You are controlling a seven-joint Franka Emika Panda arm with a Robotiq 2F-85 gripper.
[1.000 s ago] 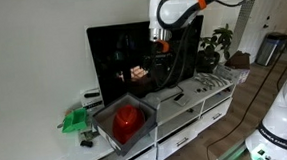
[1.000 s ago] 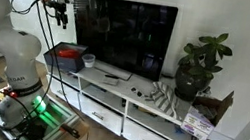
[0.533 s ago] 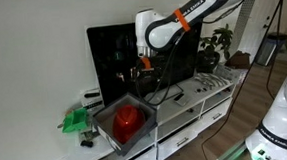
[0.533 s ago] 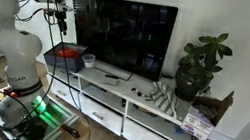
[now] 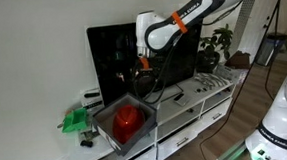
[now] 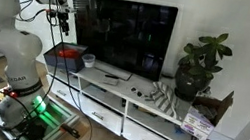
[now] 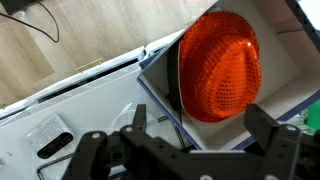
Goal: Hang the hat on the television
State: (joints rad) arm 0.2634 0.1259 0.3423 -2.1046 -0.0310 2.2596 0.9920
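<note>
A red-orange hat lies in an open box at the end of the white TV stand. It shows as a red shape in an exterior view. In an exterior view it shows inside the box. The black television stands on the stand. My gripper is open and empty and hangs above the box, with the hat between and beyond its fingers. It shows in both exterior views.
A green object lies beside the box at the stand's end. A potted plant stands at the stand's far end. Small items and a remote lie on the stand top. Cables run over the wooden floor.
My arm has come down and across from in front of the television toward the box over the last second. It has kept moving in the last half second.
</note>
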